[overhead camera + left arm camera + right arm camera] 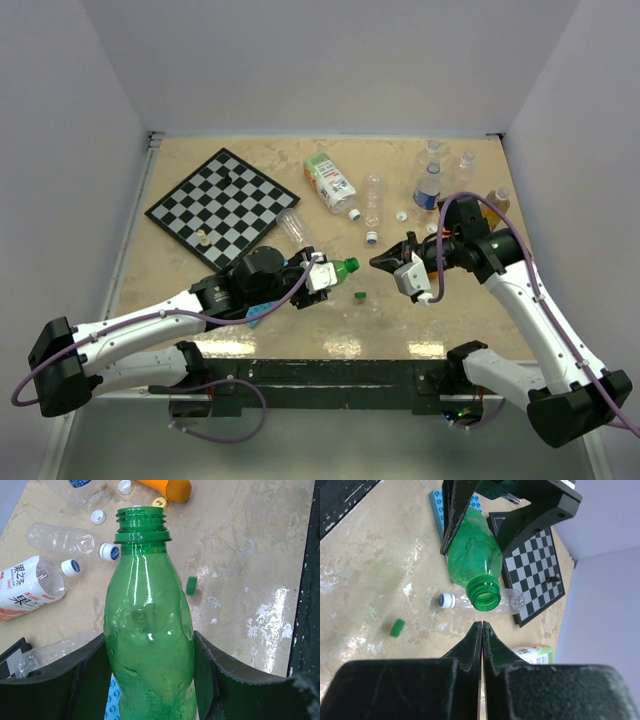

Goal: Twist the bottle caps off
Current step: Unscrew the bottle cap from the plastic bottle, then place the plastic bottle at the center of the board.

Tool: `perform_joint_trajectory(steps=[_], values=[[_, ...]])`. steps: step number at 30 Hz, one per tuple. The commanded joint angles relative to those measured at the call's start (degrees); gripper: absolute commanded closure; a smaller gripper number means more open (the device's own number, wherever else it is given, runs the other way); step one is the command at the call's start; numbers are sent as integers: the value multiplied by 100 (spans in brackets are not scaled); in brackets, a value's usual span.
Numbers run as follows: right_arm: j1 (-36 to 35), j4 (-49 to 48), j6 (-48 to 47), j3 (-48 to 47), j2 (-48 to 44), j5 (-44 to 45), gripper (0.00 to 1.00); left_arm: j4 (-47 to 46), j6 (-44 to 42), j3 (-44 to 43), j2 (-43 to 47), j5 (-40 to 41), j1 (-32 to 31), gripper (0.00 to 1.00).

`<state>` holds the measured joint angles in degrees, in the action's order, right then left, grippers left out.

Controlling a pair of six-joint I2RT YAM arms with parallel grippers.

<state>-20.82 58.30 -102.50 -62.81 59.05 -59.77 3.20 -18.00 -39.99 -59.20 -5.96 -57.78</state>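
One small round green plastic screw cap lies loose on the beige bench, touched by neither pincer. It sits between the two, a little nearer the bench's near edge than either, just below the bare threaded mouth of the green plastic bottle. The left pincer pinches that bottle round its body, with the neck pointing toward the right pincer. The right pincer's fingers are pressed together on nothing, their tips near the open mouth but not touching it. Farther out, three more bottles lie on their sides, each wearing a white cap: a clear ribbed bottle, a white labelled bottle, and a clear crumpled bottle just beside the one black-and-white chessboard. Two loose white caps rest near one orange toy microphone. Small clear upright bottles stand at the far right; their number is hard to tell. One blue studded toy brick lies under the left pincer.
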Motion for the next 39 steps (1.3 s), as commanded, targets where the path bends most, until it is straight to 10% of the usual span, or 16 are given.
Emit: perform_joint_trajectory(steps=[1,9,17,39], values=[[51,-969,1668,172,-244,-246,100,-74,51,-35,-13,86,12,94],[183,-1129,2647,558,-473,393,91,-65,42,-35,101,366,12,94],[183,462,1136,937,142,1178,62,-118,42,-9,163,543,12,94],[183,-460,2076,1288,309,616,52,-162,68,8,154,446,12,94]])
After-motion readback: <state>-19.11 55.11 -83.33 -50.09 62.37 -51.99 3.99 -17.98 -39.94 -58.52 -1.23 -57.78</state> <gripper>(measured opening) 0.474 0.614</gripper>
